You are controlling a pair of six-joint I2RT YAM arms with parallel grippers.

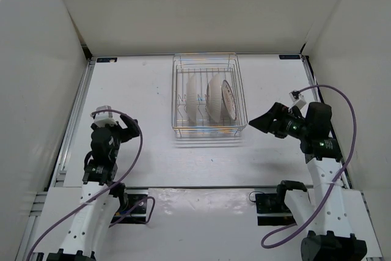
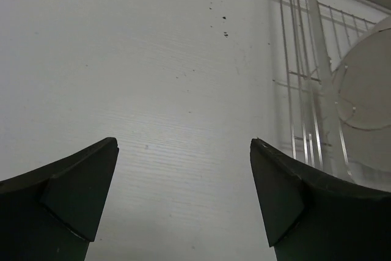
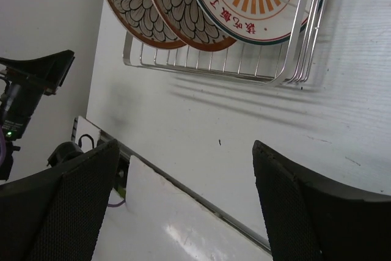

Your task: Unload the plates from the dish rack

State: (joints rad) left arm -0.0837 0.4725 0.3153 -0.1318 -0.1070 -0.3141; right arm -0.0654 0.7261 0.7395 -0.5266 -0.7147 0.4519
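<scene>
Near edge: the left gripper [image 1: 127,128] hangs over the near-left part of the table [image 1: 146,157], jaws wide apart and holding nothing; its wrist view shows only bare surface between the fingers. The right gripper [image 1: 259,121] is at near-right, pointed toward the dish rack [image 1: 209,129], jaws likewise spread and empty, close to the rack's right front corner but clear of it. The rack stands mid-table, toward the far side. Three plates [image 3: 183,4] stand on edge between its wire dividers, faces turned right: two orange-brown petal-patterned, then one pale, dark-rimmed, with an orange centre motif, nearest the right wall
</scene>
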